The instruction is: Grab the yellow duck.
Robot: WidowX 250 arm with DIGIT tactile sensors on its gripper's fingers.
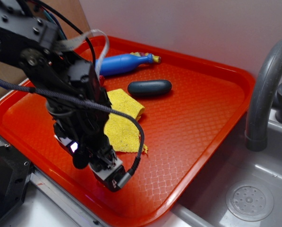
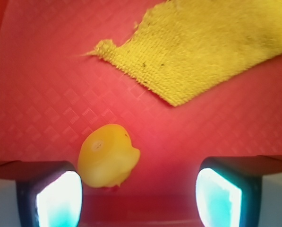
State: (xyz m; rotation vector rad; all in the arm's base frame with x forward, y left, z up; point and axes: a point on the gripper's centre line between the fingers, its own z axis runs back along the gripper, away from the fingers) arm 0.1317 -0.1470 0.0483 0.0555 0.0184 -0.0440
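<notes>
Between open hand (image 2: 140,198) fingers: yellow duck (image 2: 107,155)

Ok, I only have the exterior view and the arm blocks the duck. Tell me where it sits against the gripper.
Observer: In the wrist view the yellow duck lies on the red tray between the two fingers, close beside the one at the image's left and well apart from the other.
Operator: Give me the jaw state.
Observer: The gripper is open; the fingers show a wide gap and neither visibly presses the duck.
Operator: Check the cloth for me.
Observer: The yellow cloth lies flat beyond the duck, apart from it, with bare tray between them.
</notes>
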